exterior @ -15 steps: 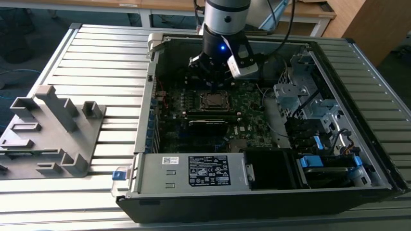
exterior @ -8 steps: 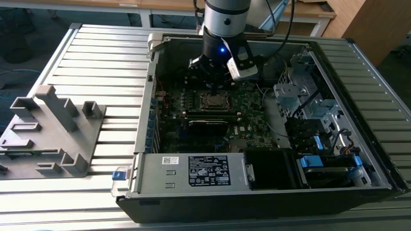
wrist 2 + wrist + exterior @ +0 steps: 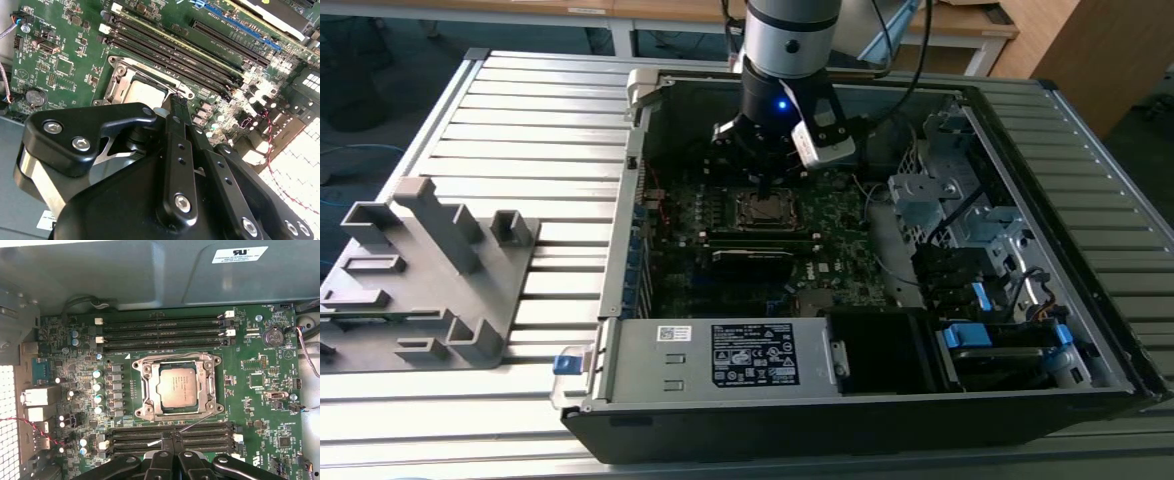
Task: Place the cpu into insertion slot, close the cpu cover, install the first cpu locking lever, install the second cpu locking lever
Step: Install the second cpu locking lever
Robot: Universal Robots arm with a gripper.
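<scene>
1. My jaws (image 3: 171, 440) are pinching together, holding nothing, hovering just beside the socket's edge.
2. The cpu (image 3: 178, 386) is sitting in the insertion slot (image 3: 148, 411), with the cpu cover (image 3: 209, 386) lying closed around it.

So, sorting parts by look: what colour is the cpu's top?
Pale silver-grey; the cpu shows best in the first wrist view.

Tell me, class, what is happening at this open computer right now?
A robot arm reaches into an open computer case lying on a slatted table. The cpu already sits in the insertion slot, and the cpu cover lies closed around it. The gripper hovers at the socket's edge, its fingers together near a thin locking lever.
</scene>
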